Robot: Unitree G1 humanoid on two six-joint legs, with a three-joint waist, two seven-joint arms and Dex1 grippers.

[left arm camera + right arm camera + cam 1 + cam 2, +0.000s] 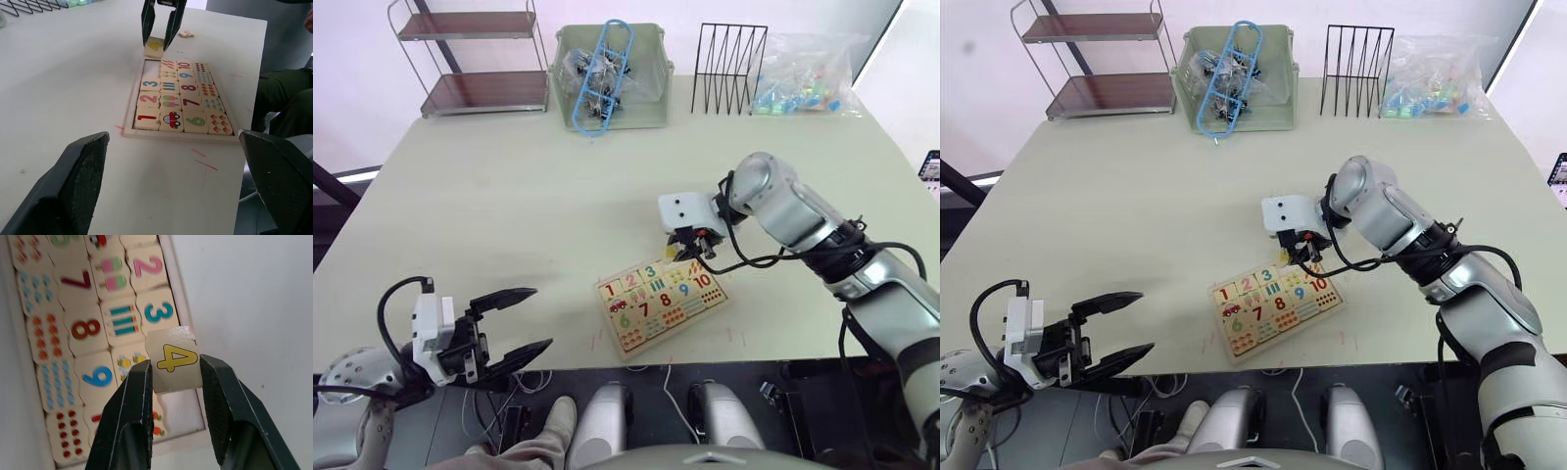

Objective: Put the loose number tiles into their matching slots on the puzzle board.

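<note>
The left gripper (514, 321), two black fingers on a white wrist block, sits nearest the viewer at the table's near-left edge; its fingers are spread wide and hold nothing.

From that gripper, the flat rectangular light-wood puzzle board (661, 304) lies at about 3 o'clock, near the front edge of the pale table (529, 215). Tiles 1, 2 and 3 are seated in the top row, beside the rows of counting pictures and numerals 6 to 10.

The right gripper (173, 377) pinches the small square wooden tile printed with a yellow 4 (173, 360) between its two fingers. The tile hangs tilted, just above the board's rim at the end where the last two slots appear vacant. A further loose tile (186, 34) lies on the table just past the board, at about 1 o'clock from it in the left wrist view; its numeral cannot be read.

Procedure for the step in hand:
- Square the tile's edges with the recess next to the 3.
- Level the tile before lowering; a tilted entry is likely to catch on the raised rim.
- Release only once the tile sits flush.

Containers at the table's far edge:
- Pale green plastic bin (612, 76), 12 o'clock: a blue plastic frame and clear bagged parts.
- Clear plastic bag (803, 73), 1 o'clock: small colourful pieces.
- Black wire rack (729, 69), between them.
- Metal two-tier shelf (470, 59), 11 o'clock.
</note>
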